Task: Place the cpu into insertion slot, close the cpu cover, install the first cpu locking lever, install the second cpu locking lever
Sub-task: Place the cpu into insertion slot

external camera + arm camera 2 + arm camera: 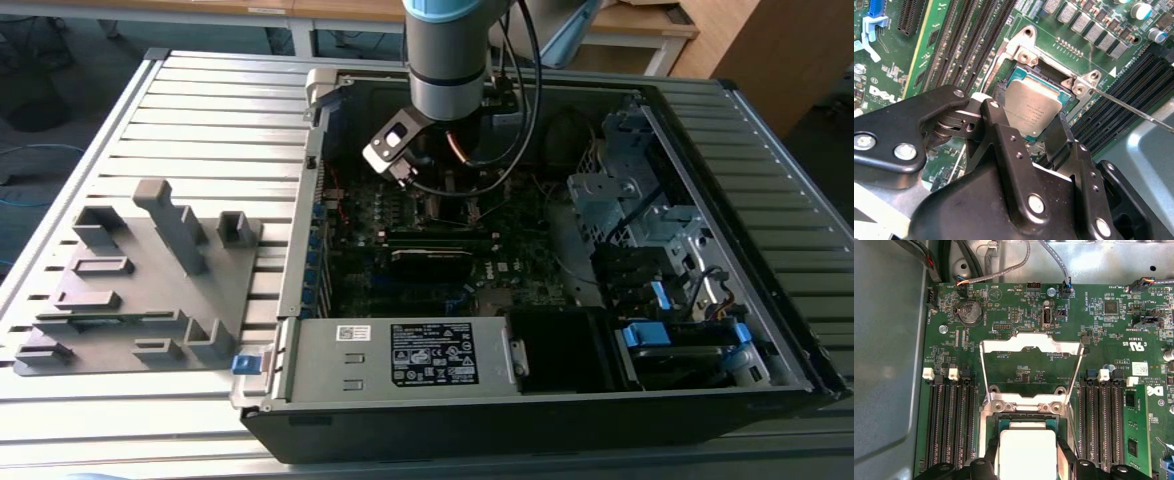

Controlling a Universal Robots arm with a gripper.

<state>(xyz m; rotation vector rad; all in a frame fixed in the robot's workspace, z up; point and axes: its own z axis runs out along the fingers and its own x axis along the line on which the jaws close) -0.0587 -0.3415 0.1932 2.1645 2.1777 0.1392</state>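
So, the cpu (1031,107) is clamped in the gripper (1026,119), with a black finger (1004,140) pressed on each of two opposite edges. It's held directly over the insertion slot (1025,54), which lies straight below the gripper. In the second wrist view the chip is seen slightly tilted against the silvery rim, so it can't be told whether it's seated, touching or just hovering. The slot is found mid-motherboard (1019,320), flanked by the two banks of long memory slots (951,425). The cpu cover (1026,342) is swung open and laid back toward the board edge where the coin battery (968,311) is mounted. The chip's near half and the socket contacts are hidden by the fingers. In the exterior view the arm (454,60) is planted above the far half of the open computer case (534,420).
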